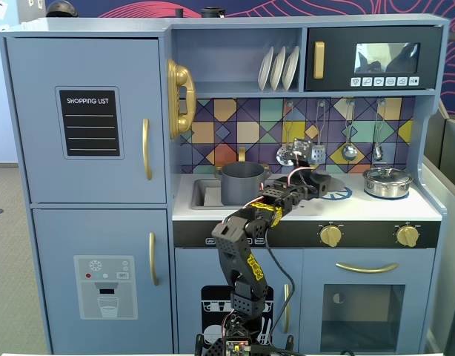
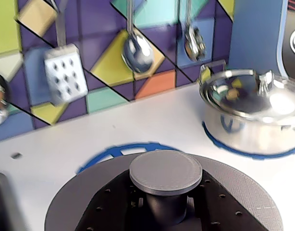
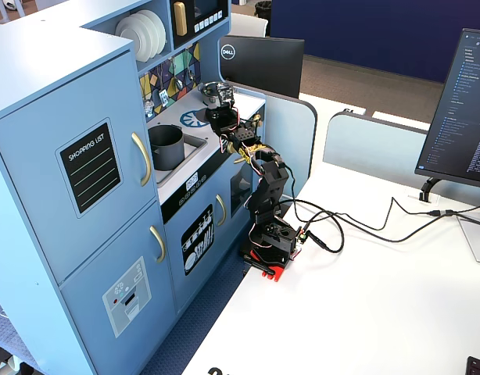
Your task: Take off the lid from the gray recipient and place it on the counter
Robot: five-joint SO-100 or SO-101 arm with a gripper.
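Observation:
My gripper (image 2: 165,195) is shut on the stem of the lid's knob (image 2: 165,171), with black fingers (image 2: 109,207) on either side. The dark gray lid (image 2: 85,192) lies flat over the blue burner print (image 2: 119,150) on the white counter (image 2: 138,120). I cannot tell whether it touches the counter. In a fixed view the gripper (image 1: 316,182) holds the lid (image 1: 333,187) to the right of the gray pot (image 1: 242,182). The pot stands open in the sink recess. It also shows in the other fixed view (image 3: 167,146), left of the gripper (image 3: 219,117).
A shiny silver pot with its lid (image 2: 251,113) stands on the counter to the right, and also shows in a fixed view (image 1: 387,182). A spatula (image 2: 65,72) and spoons (image 2: 137,52) hang on the backsplash behind. The sink edge (image 2: 1,202) is at the left.

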